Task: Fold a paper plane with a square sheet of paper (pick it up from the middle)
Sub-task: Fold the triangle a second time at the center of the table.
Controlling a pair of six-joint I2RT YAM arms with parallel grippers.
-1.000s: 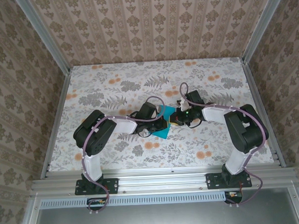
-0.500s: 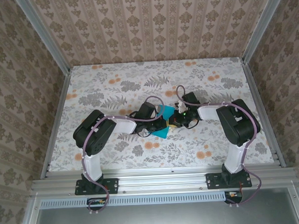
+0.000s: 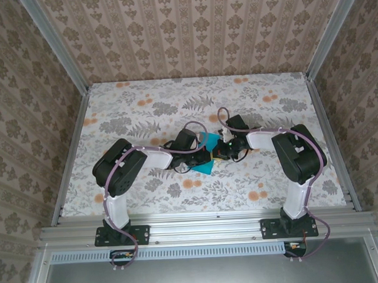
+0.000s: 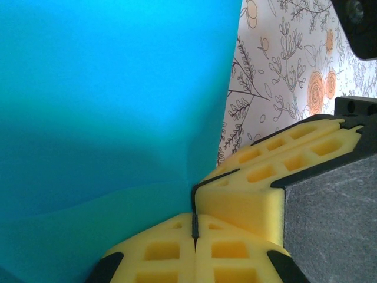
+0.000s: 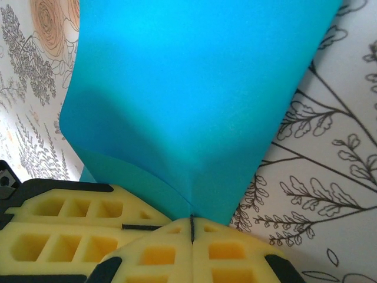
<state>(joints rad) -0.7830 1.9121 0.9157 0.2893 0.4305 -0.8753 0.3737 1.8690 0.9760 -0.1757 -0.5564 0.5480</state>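
The square sheet of paper (image 3: pixel 203 167) is teal-blue and sits mid-table, lifted and bent between my two grippers. My left gripper (image 3: pixel 206 156) is shut on it; in the left wrist view the sheet (image 4: pixel 118 88) runs down into the closed seam of my left gripper (image 4: pixel 194 221). My right gripper (image 3: pixel 220 154) is shut on the same sheet (image 5: pixel 194 88), which creases into a ridge where my right gripper (image 5: pixel 192 227) meets it. The two grippers touch tip to tip: the right one's yellow fingers (image 4: pixel 283 153) show beside the left's, and the left one's fingers (image 5: pixel 59 230) beside the right's.
The table (image 3: pixel 143 106) has a floral cloth, with aluminium rails (image 3: pixel 70 146) along its sides and patterned walls behind. Both arms fold inward from their bases, the right elbow (image 3: pixel 299 150) raised at the right.
The right arm's elbow has swung left and its gripper has closed in against the left gripper. The paper between them has bunched up a little. The left arm has stayed put.
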